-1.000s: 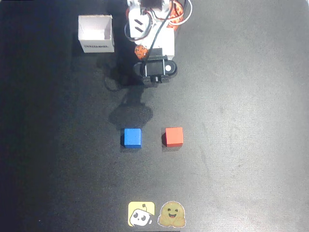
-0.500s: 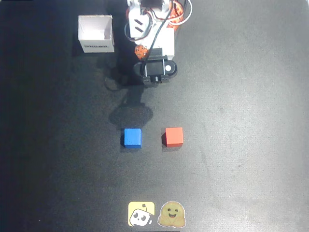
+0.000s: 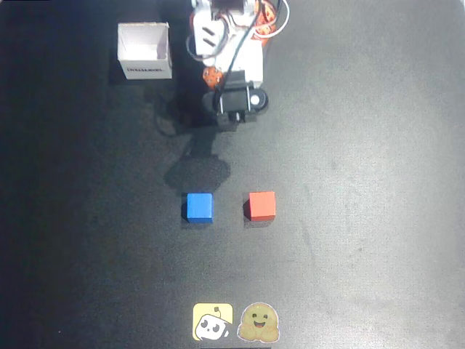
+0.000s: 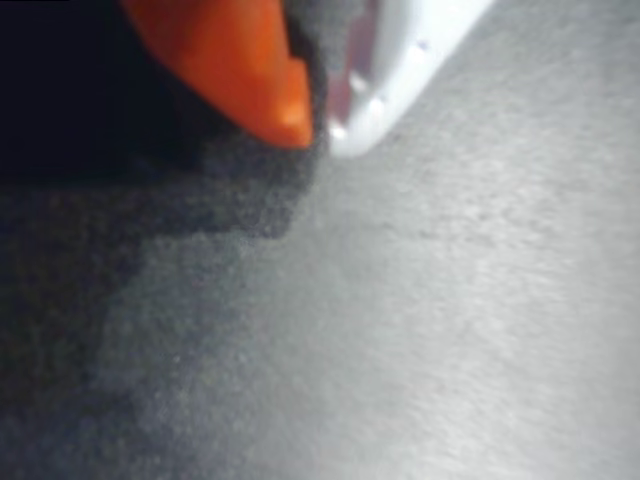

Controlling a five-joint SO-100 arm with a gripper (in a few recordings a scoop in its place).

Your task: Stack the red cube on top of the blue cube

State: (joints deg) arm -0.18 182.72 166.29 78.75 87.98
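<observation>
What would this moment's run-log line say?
phase: pre-reach | gripper: shut, empty | red cube: on mat, right of blue cube, apart | stack: not started

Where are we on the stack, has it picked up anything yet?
Nothing is done yet. The red cube sits on the table beside the blue cube, apart from it. The gripper, fingertips nearly together in the wrist view, holds nothing and hangs near the arm's base. Still left: reach, grasp red, place it on blue.

Overhead cam looks straight down on the whole bench (image 3: pixel 378 182). Wrist cam rides behind the claw (image 4: pixel 318 125), close to the bench; both share the dark surface.
</observation>
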